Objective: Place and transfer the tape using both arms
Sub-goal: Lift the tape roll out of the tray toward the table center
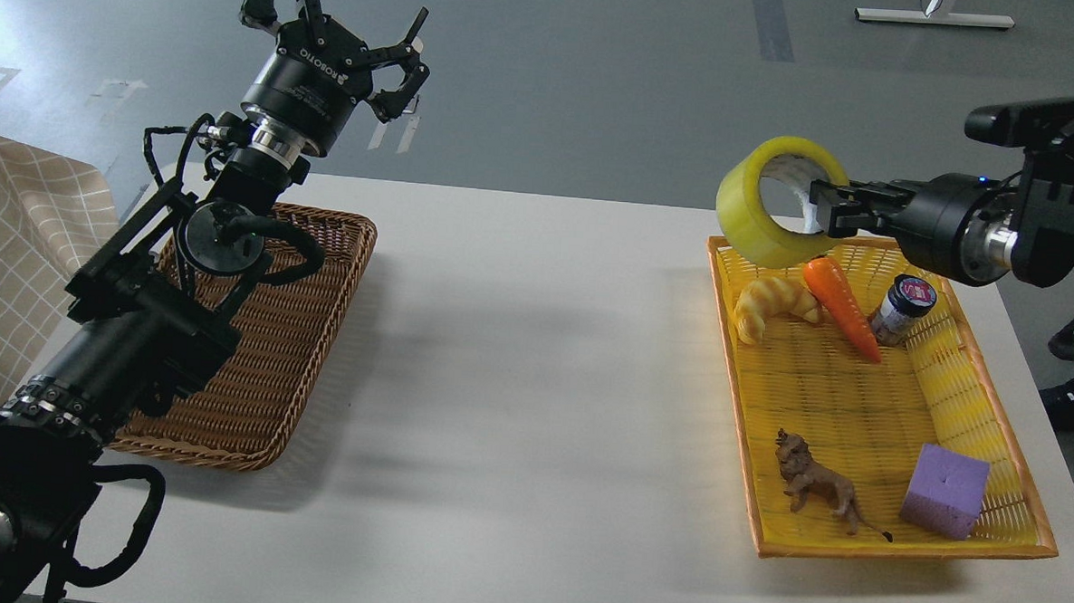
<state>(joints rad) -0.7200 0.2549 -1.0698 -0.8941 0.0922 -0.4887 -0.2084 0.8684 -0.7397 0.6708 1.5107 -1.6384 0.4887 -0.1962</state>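
Tape lifted, handover pending
The right end effector (822, 210) held the tape (771, 203) above the yellow basket (868, 397); the left end effector (349, 30), fingers spread wide, should approach squarely and grip the free rim.

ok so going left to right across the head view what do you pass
checked cloth → brown basket with the left gripper open above its far end → bare table → yellow basket, with the tape held above its far left corner by the right gripper
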